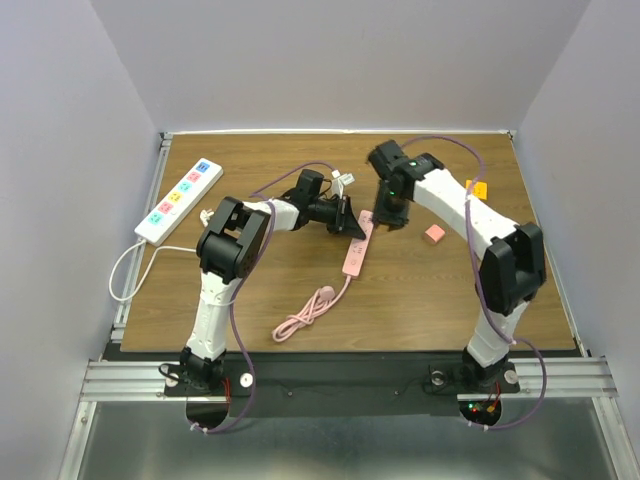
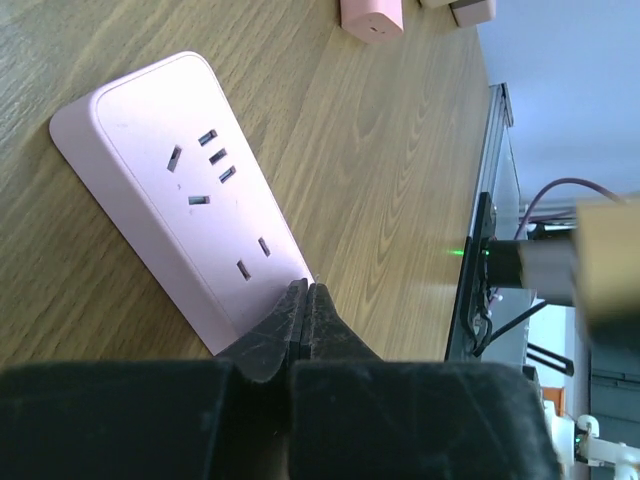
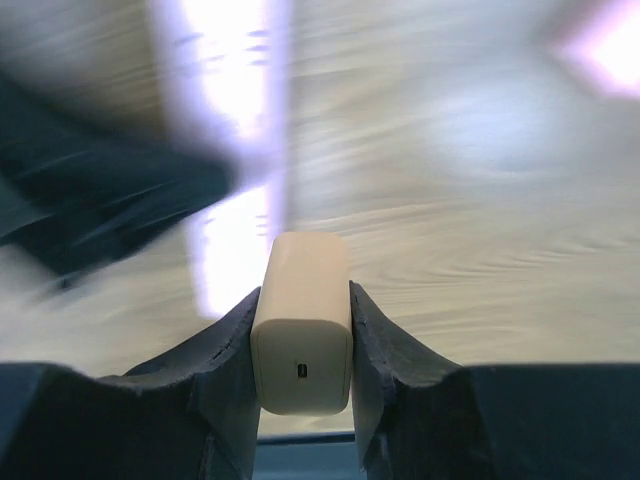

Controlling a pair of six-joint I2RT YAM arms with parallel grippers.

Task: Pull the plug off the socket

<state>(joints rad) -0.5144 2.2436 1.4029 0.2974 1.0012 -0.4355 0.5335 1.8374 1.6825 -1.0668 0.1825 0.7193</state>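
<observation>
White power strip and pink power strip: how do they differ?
The white power strip has coloured outlet faces; the pink power strip is plain pink. The white one lies near the left edge; the pink one lies mid-table, the left gripper at its middle. Both lie flat, corded.

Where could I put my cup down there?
Front right, bare wood lies between the pink cable and the right arm. The middle is crowded: the left tool and the right tool, holding a tan plug, meet at the pink power strip.
</observation>
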